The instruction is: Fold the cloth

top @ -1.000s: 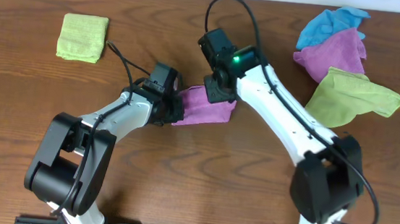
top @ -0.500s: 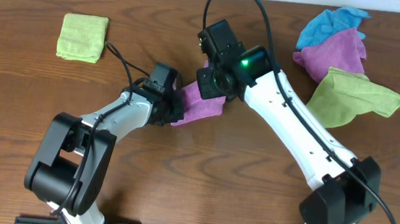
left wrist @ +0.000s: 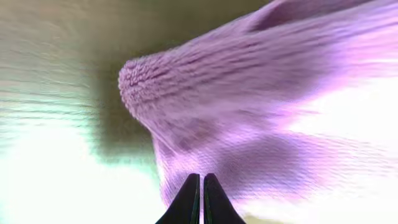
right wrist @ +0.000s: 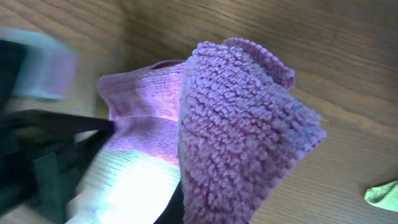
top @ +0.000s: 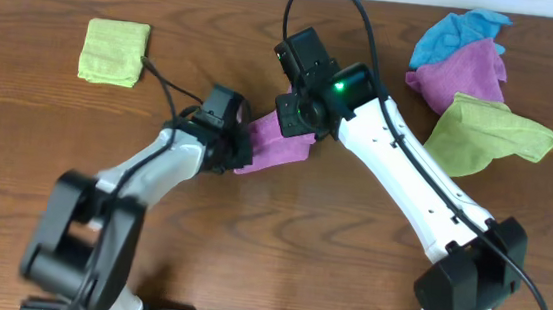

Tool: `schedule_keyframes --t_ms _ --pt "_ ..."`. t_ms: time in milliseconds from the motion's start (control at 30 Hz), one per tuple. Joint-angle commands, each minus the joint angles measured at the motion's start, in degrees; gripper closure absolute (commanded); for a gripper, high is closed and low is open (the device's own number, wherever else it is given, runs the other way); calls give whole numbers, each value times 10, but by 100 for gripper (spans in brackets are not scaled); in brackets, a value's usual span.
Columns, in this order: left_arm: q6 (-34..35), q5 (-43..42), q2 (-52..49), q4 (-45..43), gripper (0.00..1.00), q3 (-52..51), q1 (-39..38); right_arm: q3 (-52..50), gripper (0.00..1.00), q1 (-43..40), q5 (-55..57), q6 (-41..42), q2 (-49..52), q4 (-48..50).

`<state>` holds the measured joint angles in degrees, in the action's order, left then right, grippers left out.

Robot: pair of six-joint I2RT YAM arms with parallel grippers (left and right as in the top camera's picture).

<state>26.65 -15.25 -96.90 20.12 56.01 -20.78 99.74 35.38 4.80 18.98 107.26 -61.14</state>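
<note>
Currently, we read the left gripper (left wrist: 201,182) as pressed together on an edge of the purple cloth (left wrist: 261,124), which stretches away from its tips. The right gripper (top: 295,127) sits at the cloth's far end. Its jaws are partly behind a raised fold (right wrist: 242,137), but they are shut. The cloth lies bunched and partly lifted between both arms, mid-table (top: 250,233).

Risks:
- If the arms pull apart, the thin left pinch may slip.
- If either side lets go early, the fold may collapse askew and need regrasping.
</note>
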Motion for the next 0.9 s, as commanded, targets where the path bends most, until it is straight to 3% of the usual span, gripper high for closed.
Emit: schedule_keyframes --t_ms 0,400,533,667,867 --pt "-14 8 110 21 94 16 15 6 99 3 15 -4 12 -2" --pt "-26 32 547 219 95 24 94 6 98 7 30 -9 23 9" --pt "-12 34 671 282 95 24 95 6 99 40 101 -13 59 17" --pt "-11 34 704 349 94 24 95 6 98 96 185 -16 123 28" --pt "-25 34 703 380 94 23 95 6 99 160 199 -30 209 54"
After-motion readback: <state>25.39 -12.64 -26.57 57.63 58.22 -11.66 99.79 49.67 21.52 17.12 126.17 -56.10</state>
